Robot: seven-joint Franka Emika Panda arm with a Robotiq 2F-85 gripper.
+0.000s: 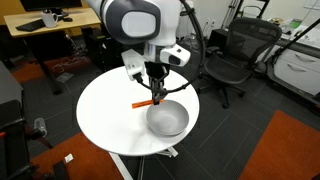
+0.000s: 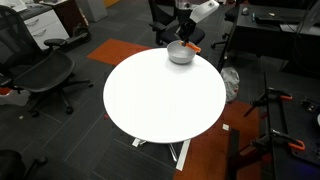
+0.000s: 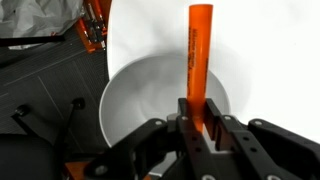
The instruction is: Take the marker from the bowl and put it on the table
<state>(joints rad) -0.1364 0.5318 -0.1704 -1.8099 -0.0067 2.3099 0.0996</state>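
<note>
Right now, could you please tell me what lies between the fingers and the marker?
Nothing: in the wrist view the fingers clamp directly on the marker, over the bowl.

The round white table [image 1: 108, 112] carries the grey bowl [image 1: 168, 121], set close to its rim.

the arm [image 1: 135, 20] bends over from a big white-and-grey joint, its wrist pointing almost straight down. the gripper [image 1: 154, 97] hangs low at the end of it. from the wrist view the black fingers [image 3: 215, 132] are drawn close and clamped on the marker [image 3: 198, 55], which sticks out past the tips. in an exterior view the gripper [image 2: 186, 40] shows only as a small dark shape under the white wrist.
</note>
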